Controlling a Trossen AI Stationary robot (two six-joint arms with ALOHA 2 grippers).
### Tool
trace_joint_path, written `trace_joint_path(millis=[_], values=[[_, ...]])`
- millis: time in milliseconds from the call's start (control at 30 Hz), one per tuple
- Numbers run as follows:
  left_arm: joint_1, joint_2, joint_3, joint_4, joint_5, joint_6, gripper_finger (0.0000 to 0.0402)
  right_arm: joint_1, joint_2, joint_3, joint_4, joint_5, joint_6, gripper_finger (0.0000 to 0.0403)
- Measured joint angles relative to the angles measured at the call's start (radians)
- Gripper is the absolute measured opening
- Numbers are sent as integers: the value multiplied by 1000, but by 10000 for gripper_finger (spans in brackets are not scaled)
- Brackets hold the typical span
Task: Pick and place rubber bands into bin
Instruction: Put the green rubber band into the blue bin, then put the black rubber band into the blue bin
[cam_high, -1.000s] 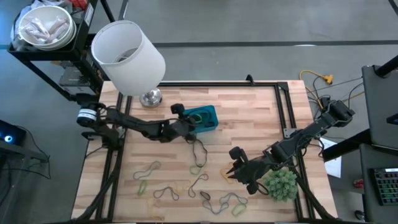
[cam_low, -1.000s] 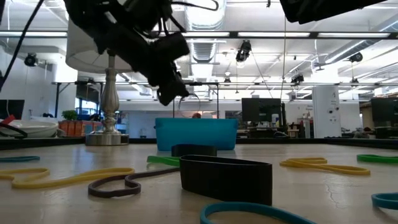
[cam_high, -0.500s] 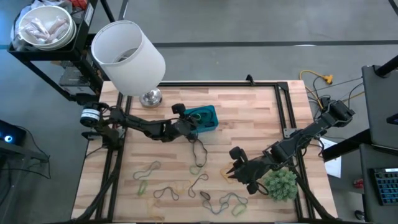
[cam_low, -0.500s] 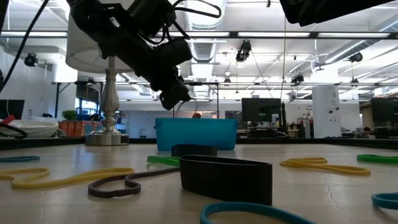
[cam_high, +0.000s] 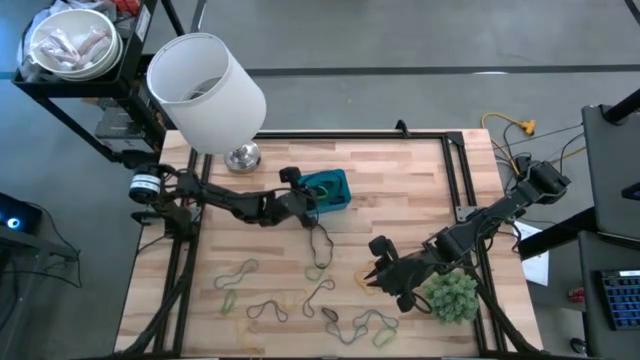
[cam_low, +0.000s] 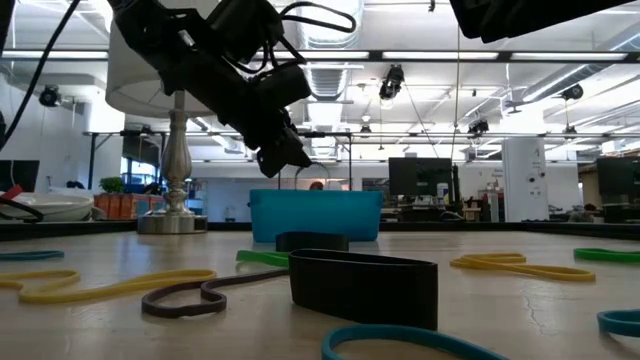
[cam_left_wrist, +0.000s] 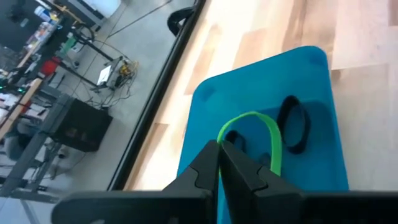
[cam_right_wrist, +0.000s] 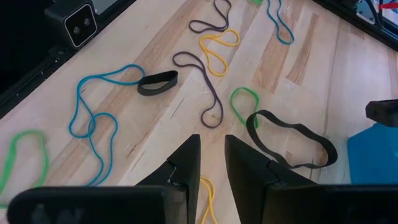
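The blue bin (cam_high: 332, 190) stands at the table's far middle, with dark rubber bands (cam_left_wrist: 292, 124) lying in it. My left gripper (cam_high: 304, 203) hangs over the bin's near left part, shut on a green rubber band (cam_left_wrist: 252, 134). Many more rubber bands lie flat on the near half of the table: dark (cam_high: 320, 245), green and tan (cam_high: 236, 275), blue (cam_right_wrist: 99, 118), yellow (cam_right_wrist: 219, 46). My right gripper (cam_right_wrist: 212, 146) hovers open above the near right part of the table. A yellow band (cam_right_wrist: 208, 196) shows through its gap. My left gripper pinches the green band between its two fingertips at one spot of the loop (cam_left_wrist: 222, 142). The fingers slant down from the table's left. The loop stands out beyond the fingertips, over the bin's floor (cam_left_wrist: 261, 93); whether it touches the floor I cannot tell.
A lamp with a big white shade (cam_high: 205, 90) and a metal base (cam_high: 241, 157) stands at the far left, close to the bin. A bushy green plant ball (cam_high: 450, 295) sits at the near right, beside my right arm. Dark rails (cam_high: 468, 185) run along the table's sides.
My left gripper has sunk slightly over the bin with the green band still pinched. My right gripper has kept still.
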Motion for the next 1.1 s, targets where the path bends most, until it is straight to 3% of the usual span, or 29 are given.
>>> trace_joint_path(millis=[200, 500, 700, 900, 1100], values=[[24, 0, 0, 0, 5, -2, 5, 0, 0, 0, 0, 0, 0, 68], [24, 0, 0, 0, -7, 1, 82, 0, 0, -2, 0, 0, 0, 68], [12, -35, 0, -37, -64, 2, 102, 0, 0, -9, 0, 0, 0, 68], [-80, -164, 0, -256, -55, -73, 102, 0, 0, -22, 24, 0, 0, 68], [-243, -293, -24, -431, 20, -229, 102, -14, 5, -100, 257, -2, -81, 68]])
